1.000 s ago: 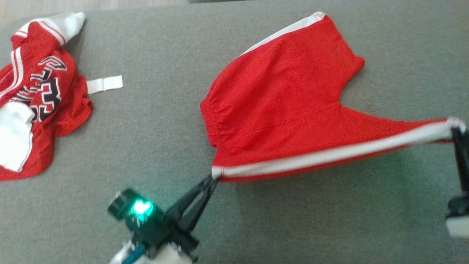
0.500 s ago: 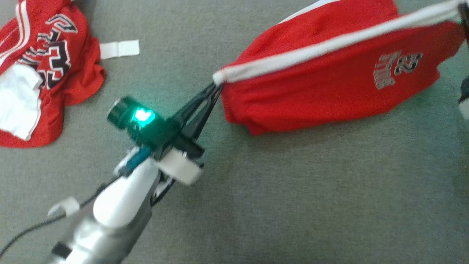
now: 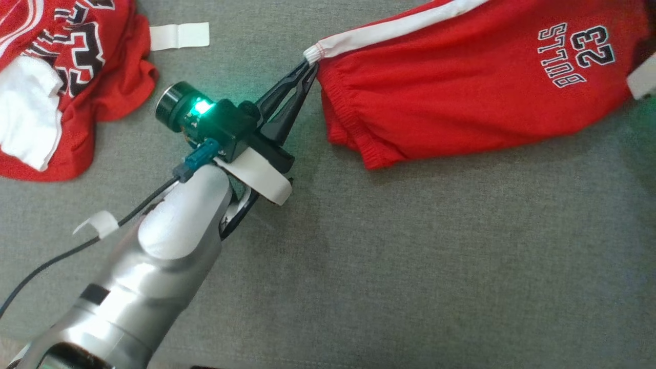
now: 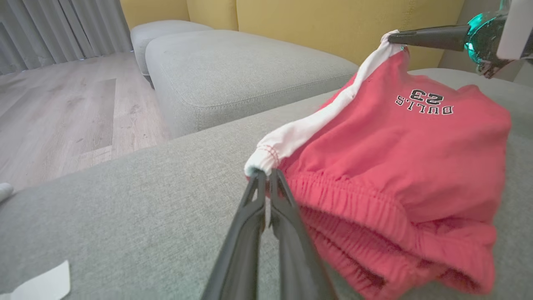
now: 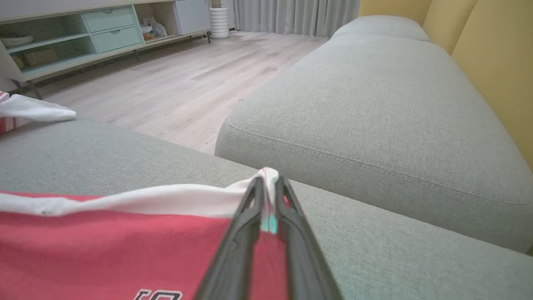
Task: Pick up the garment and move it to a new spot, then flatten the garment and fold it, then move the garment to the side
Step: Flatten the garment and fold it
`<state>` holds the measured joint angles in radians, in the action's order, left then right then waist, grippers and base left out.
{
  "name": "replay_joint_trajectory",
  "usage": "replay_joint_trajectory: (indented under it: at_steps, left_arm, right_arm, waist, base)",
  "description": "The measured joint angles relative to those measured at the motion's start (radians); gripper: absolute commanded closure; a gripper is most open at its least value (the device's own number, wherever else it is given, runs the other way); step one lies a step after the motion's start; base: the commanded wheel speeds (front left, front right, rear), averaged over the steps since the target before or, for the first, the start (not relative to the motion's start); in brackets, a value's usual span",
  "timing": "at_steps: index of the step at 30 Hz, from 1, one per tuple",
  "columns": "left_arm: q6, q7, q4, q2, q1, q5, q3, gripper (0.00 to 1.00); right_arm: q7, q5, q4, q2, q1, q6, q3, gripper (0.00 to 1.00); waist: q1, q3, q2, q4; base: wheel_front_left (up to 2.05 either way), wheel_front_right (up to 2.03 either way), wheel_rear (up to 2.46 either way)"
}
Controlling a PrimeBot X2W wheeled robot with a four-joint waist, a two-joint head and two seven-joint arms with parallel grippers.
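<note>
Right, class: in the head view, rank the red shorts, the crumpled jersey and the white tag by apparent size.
1. red shorts, largest
2. crumpled jersey, though both run off the frame
3. white tag, clearly smallest

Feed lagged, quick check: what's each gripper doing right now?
Left gripper: shut on the red shorts, at the waistband corner.
Right gripper: shut on the shorts, at the white stripe's far end.

Shorts (image 3: 461, 87) right on couch (image 3: 410, 256), jersey (image 3: 66, 77) left
</note>
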<state>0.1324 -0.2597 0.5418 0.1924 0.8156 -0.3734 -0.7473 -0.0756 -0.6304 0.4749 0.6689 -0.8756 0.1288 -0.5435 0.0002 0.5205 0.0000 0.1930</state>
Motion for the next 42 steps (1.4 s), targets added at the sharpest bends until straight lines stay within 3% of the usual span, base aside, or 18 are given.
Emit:
replay_joint_trajectory:
  at_steps: [1,7,16,24,30,35,36,38,42]
  left_arm:
    - [0.0,0.0,0.011,-0.003,0.0,-0.008,-0.001,0.0]
    - [-0.004,0.0,-0.012,-0.007,-0.01,-0.006,0.042,0.0]
    - [-0.161,0.0,-0.24,-0.043,-0.209,0.087,0.242,0.0]
    - [-0.286,0.0,-0.505,-0.132,-0.458,0.183,0.4,0.0]
    - [-0.336,0.0,-0.633,-0.146,-0.57,0.223,0.39,0.0]
    - [-0.378,0.0,-0.669,-0.146,-0.618,0.215,0.352,0.0]
    - [-0.382,0.0,-0.67,-0.146,-0.623,0.216,0.346,0.0]
    - [-0.396,0.0,-0.671,-0.146,-0.629,0.216,0.335,0.0]
    - [-0.407,0.0,-0.667,-0.146,-0.641,0.222,0.329,0.0]
  right_arm:
    - [-0.016,-0.007,0.022,-0.011,-0.013,0.0,-0.013,0.0]
    - [-0.107,-0.057,0.088,-0.024,-0.062,0.0,-0.081,0.0]
    - [-0.155,-0.148,0.118,-0.015,-0.046,0.0,-0.139,0.0]
    - [-0.17,-0.208,0.258,0.001,0.035,0.0,-0.13,0.0]
    - [-0.108,-0.225,0.394,0.003,0.035,0.0,-0.116,0.0]
    - [0.05,-0.302,0.402,0.003,0.054,0.0,-0.138,0.0]
    - [0.075,-0.317,0.394,0.011,0.054,0.0,-0.139,0.14]
    - [0.091,-0.339,0.388,0.015,0.058,0.0,-0.138,1.0]
    - [0.078,-0.34,0.39,0.013,0.08,0.0,-0.141,1.0]
  waist:
    - [-0.0001,0.001,0.0,-0.002]
    - [-0.0002,-0.012,0.0,-0.018]
    - [-0.0003,-0.057,0.0,-0.028]
    - [-0.0003,-0.091,0.0,0.045]
    - [-0.0003,-0.095,0.0,0.11]
    - [-0.0003,-0.1,0.0,0.15]
    - [-0.0003,-0.102,0.0,0.153]
    - [-0.0003,-0.109,0.0001,0.154]
    - [-0.0003,-0.123,0.0001,0.133]
  base:
    - [0.0,0.0,0.0]
    - [0.0,0.0,0.0]
    - [0.0,0.0,0.0]
    - [0.0,0.0,0.0]
    - [0.0,0.0,0.0]
    - [0.0,0.0,0.0]
    - [0.0,0.0,0.0]
    - [0.0,0.0,0.0]
    - [0.0,0.0,0.0]
